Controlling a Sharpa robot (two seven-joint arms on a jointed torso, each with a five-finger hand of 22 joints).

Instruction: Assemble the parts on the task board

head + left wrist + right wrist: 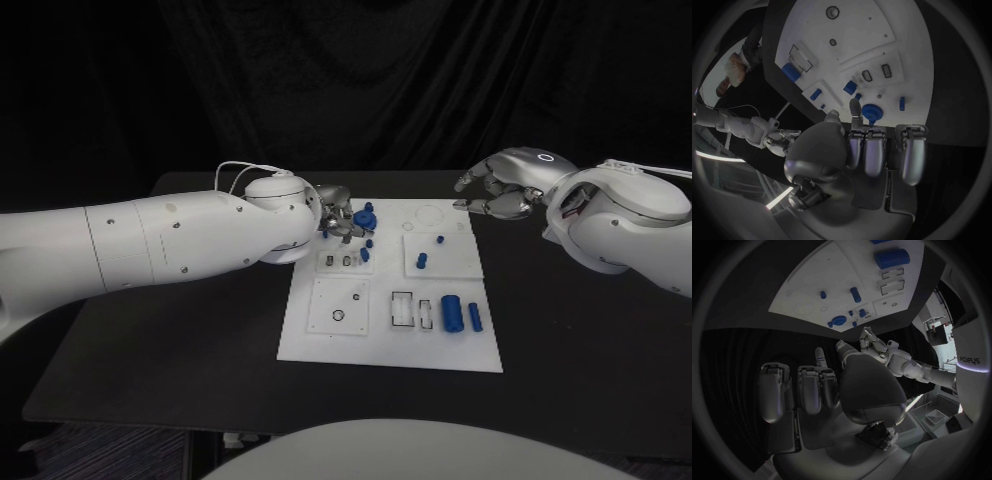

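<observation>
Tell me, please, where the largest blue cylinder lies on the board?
In the head view, the large cylinder lies on the board's near right part, between two empty slots and a thinner cylinder.

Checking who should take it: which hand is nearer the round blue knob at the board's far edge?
Left. The left hand is right beside the round blue knob; the right hand hovers off the board's far right corner.

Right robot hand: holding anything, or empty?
Empty. The right robot hand hangs off the task board's far right corner, fingers curled, nothing between them.

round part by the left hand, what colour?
Blue. The round part shows best in the left wrist view, just past the left hand.
</observation>
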